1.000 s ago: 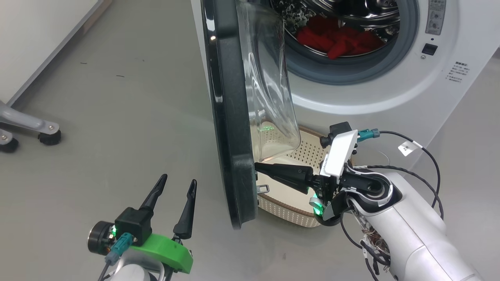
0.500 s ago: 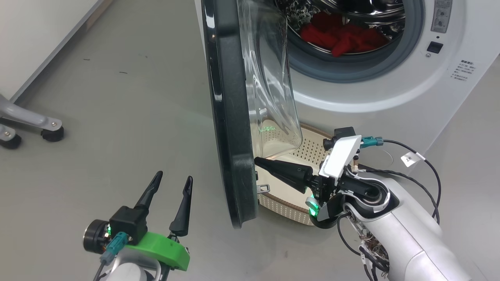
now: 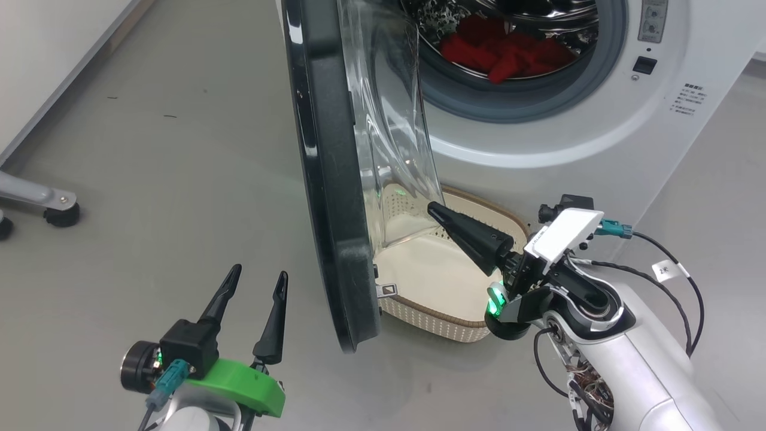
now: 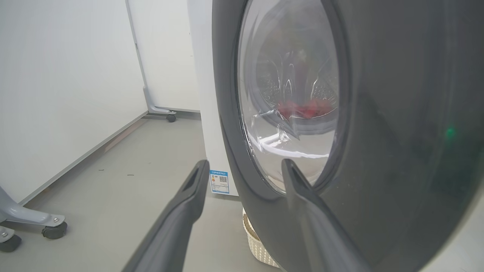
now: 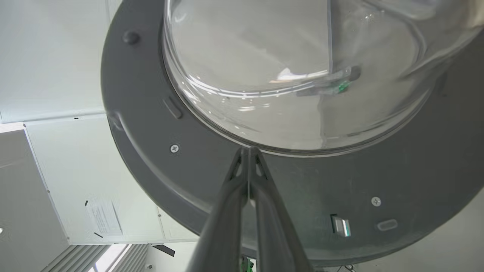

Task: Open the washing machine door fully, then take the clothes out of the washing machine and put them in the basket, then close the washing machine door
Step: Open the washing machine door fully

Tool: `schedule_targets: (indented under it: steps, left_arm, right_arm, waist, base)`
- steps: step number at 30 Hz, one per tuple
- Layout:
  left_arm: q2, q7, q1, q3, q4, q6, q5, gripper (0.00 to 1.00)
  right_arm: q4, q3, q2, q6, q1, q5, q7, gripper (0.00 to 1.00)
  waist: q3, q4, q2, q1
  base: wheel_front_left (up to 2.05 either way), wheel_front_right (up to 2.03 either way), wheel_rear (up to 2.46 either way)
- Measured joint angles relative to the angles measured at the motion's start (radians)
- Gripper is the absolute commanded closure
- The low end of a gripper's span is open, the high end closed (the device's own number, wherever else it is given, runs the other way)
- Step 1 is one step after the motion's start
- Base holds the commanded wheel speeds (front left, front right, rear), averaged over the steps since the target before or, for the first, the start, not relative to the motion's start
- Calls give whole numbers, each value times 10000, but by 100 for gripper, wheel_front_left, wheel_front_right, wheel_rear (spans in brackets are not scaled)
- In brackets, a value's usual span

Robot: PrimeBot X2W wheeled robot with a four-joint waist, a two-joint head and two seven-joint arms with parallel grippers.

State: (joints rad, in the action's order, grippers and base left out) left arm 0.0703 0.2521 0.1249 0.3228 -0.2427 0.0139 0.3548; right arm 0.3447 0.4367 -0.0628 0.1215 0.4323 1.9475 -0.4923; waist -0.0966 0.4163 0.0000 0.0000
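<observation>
1. Nearest, lower left: left claw (image 3: 258, 272) spread wide, empty, hovering over the grey floor (image 3: 179, 179) on the outer side of the washing machine door (image 3: 326, 179).
2. Lower right: right claw (image 3: 434, 208) pinched together, gripping nothing, tip at the base of the door's glass bowl (image 3: 389, 131); contact hard to call.
3. Right below it: basket (image 3: 431, 320) on the floor, tucked against the washing machine (image 3: 568, 137).
4. Door swung out, edge-on, partly open.
5. Farthest back: red clothes (image 3: 502, 54) heaped in the drum.

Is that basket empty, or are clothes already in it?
Empty where it shows: the basket's bare cream bottom is visible, and the red clothes lie in the drum.
</observation>
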Motion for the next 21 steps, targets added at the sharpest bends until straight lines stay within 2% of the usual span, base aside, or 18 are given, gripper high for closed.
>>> schedule_targets:
  steps: [1, 2, 3, 4, 11, 15, 21]
  left_arm:
    - [0, 0, -16, -17, 23, -8, 0, 0]
    - [0, 0, -23, -21, 33, -13, 0, 0]
    - [0, 0, -26, -25, 35, -13, 2, 0]
    - [0, 0, -28, -25, 44, -13, 2, 0]
    - [-8, 0, -33, 10, 35, -13, 50, 0]
    - [-10, 0, -35, 10, 36, -13, 50, 0]
    - [-10, 0, -38, 4, 19, -13, 52, 0]
  right_arm:
    - [-81, -69, 0, 2, -77, -4, 163, 68]
    - [-142, -136, 0, 0, -150, -29, 305, 54]
    - [-184, -221, 6, 0, -221, -86, 474, 17]
    - [-244, -318, 10, 0, -303, -199, 667, 0]
    - [-616, -627, -178, 0, -703, -2092, 2031, 0]
    - [-884, -625, -690, 2, -872, -3492, 3043, 0]
    - [-1007, -322, -1755, 2, -1107, -6391, 4798, 0]
  waist:
    - [-5, -35, 0, 0]
    - [-12, -71, 0, 0]
    - [-17, -108, 0, 0]
    - [-22, -145, 0, 0]
    - [-28, -317, 0, 0]
    - [-11, -363, 0, 0]
    - [26, -416, 0, 0]
  base:
    - [0, 0, 0]
    - [0, 0, 0]
    - [0, 0, 0]
    - [0, 0, 0]
    - [0, 0, 0]
    - [0, 0, 0]
    - [0, 0, 0]
